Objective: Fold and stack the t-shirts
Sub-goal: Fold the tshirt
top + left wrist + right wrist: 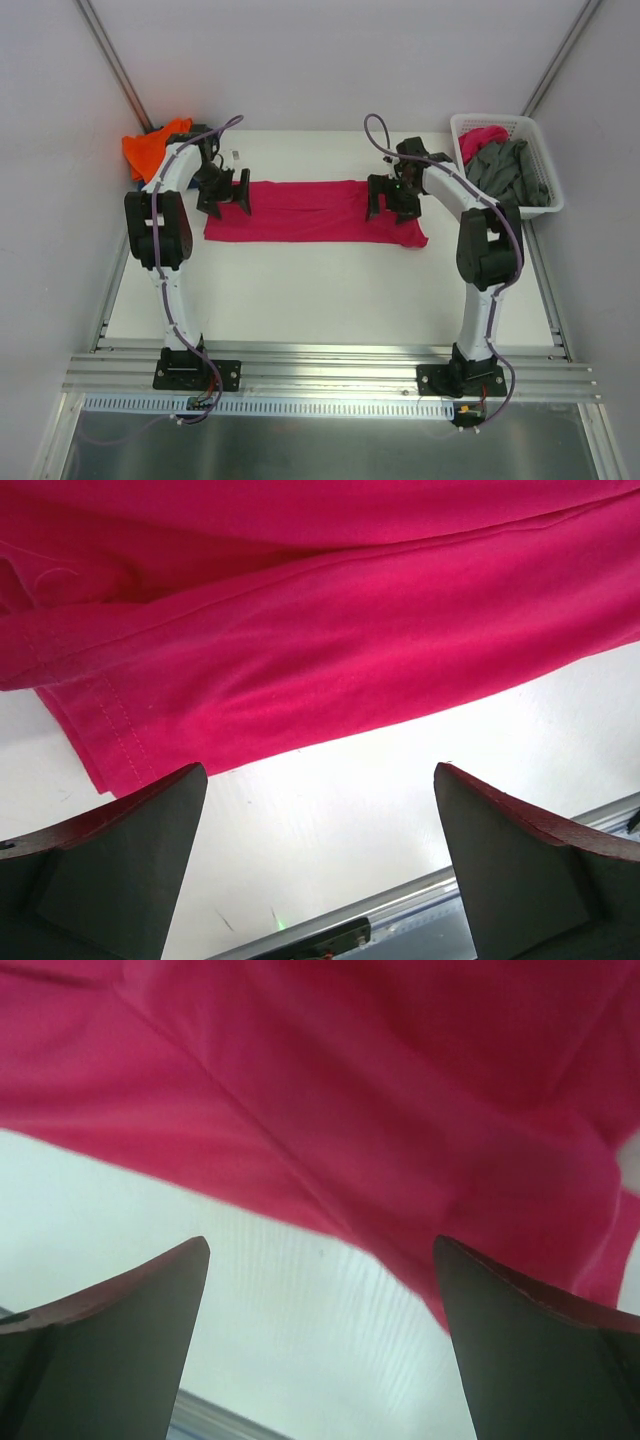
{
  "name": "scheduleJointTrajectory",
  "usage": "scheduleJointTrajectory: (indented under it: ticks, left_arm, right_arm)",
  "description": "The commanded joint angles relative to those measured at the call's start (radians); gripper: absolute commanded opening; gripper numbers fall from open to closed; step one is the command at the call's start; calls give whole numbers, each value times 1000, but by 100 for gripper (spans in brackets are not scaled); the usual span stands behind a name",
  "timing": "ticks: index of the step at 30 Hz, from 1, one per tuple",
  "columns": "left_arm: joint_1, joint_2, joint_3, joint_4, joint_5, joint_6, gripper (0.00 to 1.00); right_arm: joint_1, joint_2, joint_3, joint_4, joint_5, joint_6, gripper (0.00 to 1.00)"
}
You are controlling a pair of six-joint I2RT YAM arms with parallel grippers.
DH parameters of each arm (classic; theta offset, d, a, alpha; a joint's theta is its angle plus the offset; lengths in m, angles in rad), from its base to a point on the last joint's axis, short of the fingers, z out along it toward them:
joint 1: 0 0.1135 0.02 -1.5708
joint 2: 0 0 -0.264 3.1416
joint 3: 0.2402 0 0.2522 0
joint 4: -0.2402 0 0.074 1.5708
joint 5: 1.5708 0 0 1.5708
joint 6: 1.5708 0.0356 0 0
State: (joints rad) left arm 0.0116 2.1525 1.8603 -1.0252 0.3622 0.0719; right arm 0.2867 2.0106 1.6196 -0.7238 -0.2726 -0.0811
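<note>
Folding the pink shirt (310, 210) looks like the step in hand. It lies as a long, narrow band running left to right across the far half of the table (300, 300), apparently doubled over along its length. The left wrist view shows layered edges and a stitched hem at its left end.

The left gripper (228, 198) hangs over the band's left end and the right gripper (390, 205) over its right end. Both have their fingers spread wide apart and hold nothing. In each wrist view the cloth lies beyond the fingertips, with bare table between them, so neither gripper has a hold yet.

An orange shirt (150, 148) lies folded on top of a folded blue one in the far left corner of the table. A white basket (548, 170) stands at the far right corner, holding a grey shirt (510, 170) and a bit more pink cloth (480, 135). A stack is already begun at the far left, but much of the task seems to lie ahead.

The next move probably calls for each gripper to drop onto its own end of the band, pinch through all the layers there, and bring one end over towards the other to shorten it. The right end looks uneven at the near corner, so a careless pinch could catch only the top layer and pull the fold open.
</note>
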Motion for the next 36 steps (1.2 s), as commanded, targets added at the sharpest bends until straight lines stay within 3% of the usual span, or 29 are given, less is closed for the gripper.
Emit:
scheduleJointTrajectory:
  ticks: [1,8,13,19,24,30,36]
  left_arm:
    - [-9,1,30,-24,-40,29,99]
    - [-7,171,221,-21,-78,60,99]
    - [-9,259,235,-22,-75,60,99]
    - [-9,235,133,-32,-51,49,99]
    - [-9,97,-91,-33,-34,42,99]
    - [-76,-57,-242,-33,-13,35,99]
    - [-173,-111,-372,-27,9,23,99]
  right_arm:
    - [0,72,130,14,-47,43,100]
    - [-6,183,206,21,-62,55,100]
    - [-15,220,201,26,-65,70,100]
    - [-49,281,273,20,-59,78,99]
    - [-80,355,396,21,-53,78,100]
    - [-87,444,534,56,-91,135,99]
    - [-75,559,706,116,-119,196,100]
